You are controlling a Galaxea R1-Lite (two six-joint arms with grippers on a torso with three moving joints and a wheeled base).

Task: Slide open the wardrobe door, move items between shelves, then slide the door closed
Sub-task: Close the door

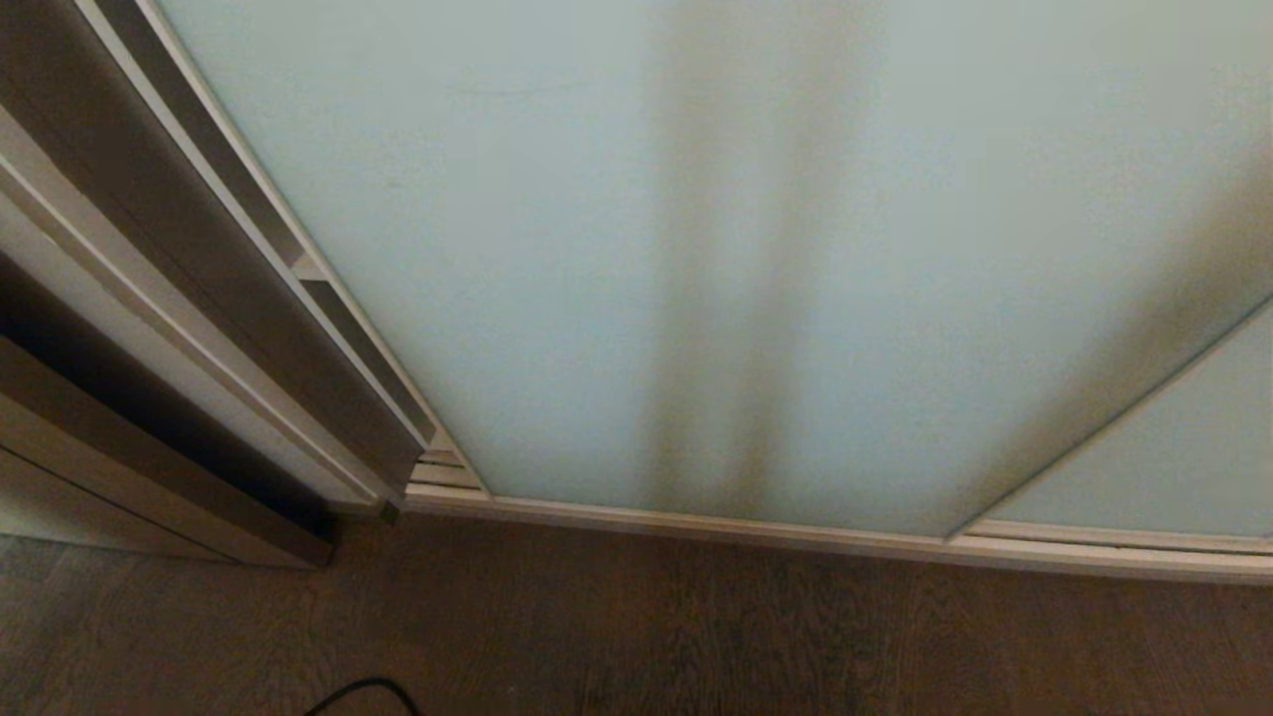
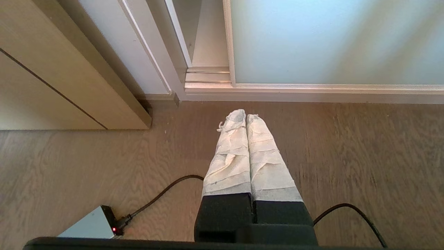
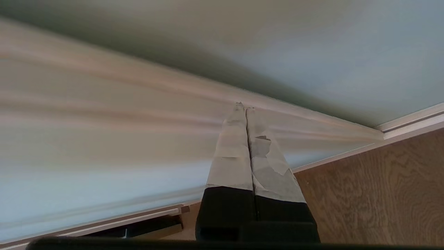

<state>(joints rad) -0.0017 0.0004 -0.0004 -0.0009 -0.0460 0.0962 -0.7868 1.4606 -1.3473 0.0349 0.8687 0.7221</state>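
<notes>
Just ahead of the right gripper (image 3: 245, 107), clenched empty, stands the sliding wardrobe door (image 3: 312, 52); left gripper (image 2: 245, 118), also clenched, hangs over the wood-grain floor (image 2: 364, 156)

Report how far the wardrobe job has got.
Done: nothing visible. The sliding wardrobe door covers the opening except for a narrow gap at its left edge; a shelf edge shows there, but no bag shows in any view. In hand: the right end effector, shut, points at the door's frame. The left end effector, shut, hangs parked over the floor. Left: opening the door, moving the items, closing it.
</notes>
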